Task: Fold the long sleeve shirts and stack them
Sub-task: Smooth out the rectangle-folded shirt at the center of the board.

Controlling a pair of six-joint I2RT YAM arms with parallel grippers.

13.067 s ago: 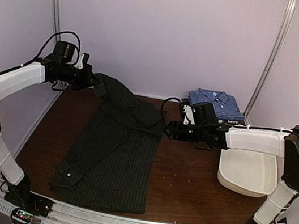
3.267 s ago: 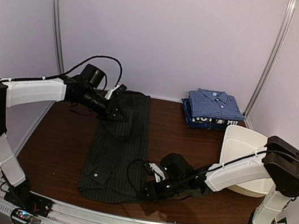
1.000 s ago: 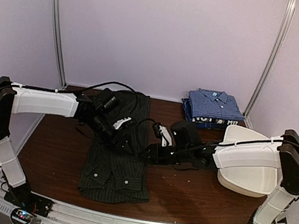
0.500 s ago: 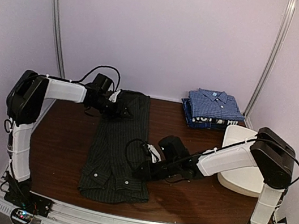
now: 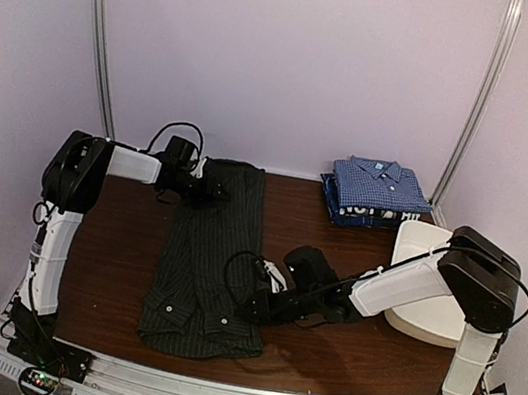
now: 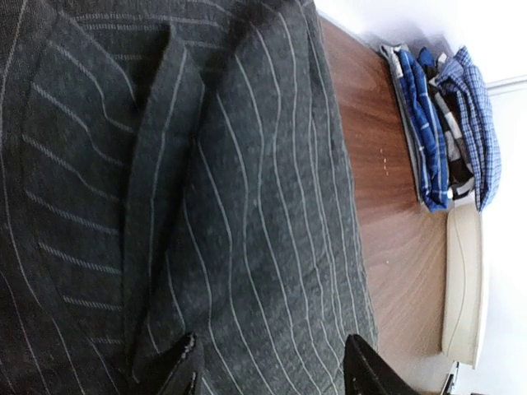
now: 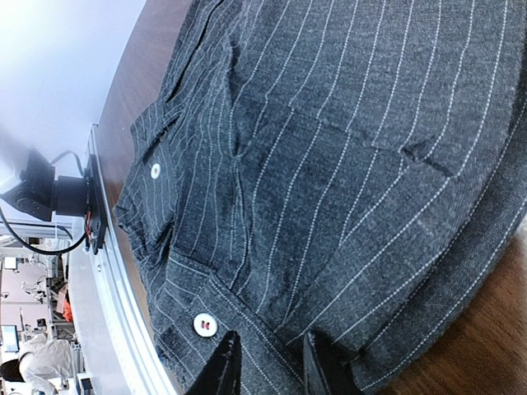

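Charcoal shirt (image 5: 210, 249) folded narrow, right fingers (image 7: 224, 370) at edge

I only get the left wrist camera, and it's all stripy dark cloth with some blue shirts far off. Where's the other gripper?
Observer: The right gripper is down low at the pinstripe shirt's right edge, toward the near end.
Operator: Is it pinching the shirt?
Observer: Can't tell. Its wrist camera shows its fingers close together right over the shirt's edge.
Operator: Does the shirt have buttons?
Observer: Yes, two white buttons show by the near end.
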